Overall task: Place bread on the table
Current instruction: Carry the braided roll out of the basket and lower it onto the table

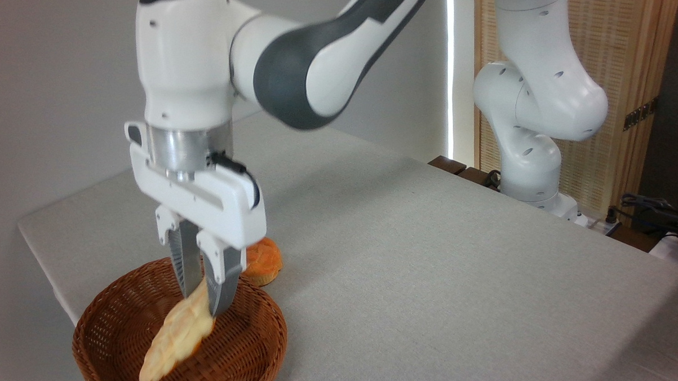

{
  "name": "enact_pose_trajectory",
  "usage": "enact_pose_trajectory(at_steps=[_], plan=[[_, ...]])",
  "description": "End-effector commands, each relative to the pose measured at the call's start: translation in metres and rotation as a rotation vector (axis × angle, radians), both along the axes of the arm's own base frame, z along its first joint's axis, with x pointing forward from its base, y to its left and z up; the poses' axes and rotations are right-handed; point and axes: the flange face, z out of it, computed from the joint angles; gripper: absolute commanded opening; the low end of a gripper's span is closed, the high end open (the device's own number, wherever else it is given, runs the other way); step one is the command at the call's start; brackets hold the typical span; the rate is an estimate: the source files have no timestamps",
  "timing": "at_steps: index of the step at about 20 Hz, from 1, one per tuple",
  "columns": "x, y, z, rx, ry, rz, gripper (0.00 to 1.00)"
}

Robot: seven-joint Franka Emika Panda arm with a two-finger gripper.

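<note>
The bread (pixel 175 340), a long braided golden loaf, hangs tilted over the round brown wicker basket (pixel 249 351), its lower tip pointing down to the left. My gripper (pixel 202 297) is shut on the loaf's upper end, pointing straight down above the basket's middle. The loaf looks slightly blurred. The table (pixel 432 277) is a wide light grey surface stretching right and back from the basket.
A small round orange bun (pixel 264 259) lies on the table just behind the basket, partly hidden by my gripper. The arm's white base (pixel 533 167) stands at the table's far right edge. Cables (pixel 655 210) lie at the right.
</note>
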Motion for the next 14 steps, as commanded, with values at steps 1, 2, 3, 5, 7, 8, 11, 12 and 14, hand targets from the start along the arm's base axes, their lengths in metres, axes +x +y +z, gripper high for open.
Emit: enact_pose_trajectory(at_steps=[1, 2, 3, 5, 7, 8, 11, 12, 14], plan=[[-0.035, 0.001, 0.042, -0.021, 0.065, -0.009, 0.55], [-0.045, 0.001, 0.05, -0.021, 0.095, -0.017, 0.55], [-0.054, 0.001, 0.056, -0.022, 0.124, -0.021, 0.55], [-0.073, 0.001, 0.071, -0.025, 0.166, -0.026, 0.55], [-0.088, 0.001, 0.072, -0.025, 0.24, -0.037, 0.55], [-0.094, 0.0, 0.066, -0.025, 0.282, -0.04, 0.55], [-0.106, -0.002, 0.038, -0.025, 0.372, -0.047, 0.55], [-0.108, -0.002, 0.031, -0.034, 0.395, -0.048, 0.57], [-0.109, -0.003, 0.019, -0.058, 0.423, -0.047, 0.6]])
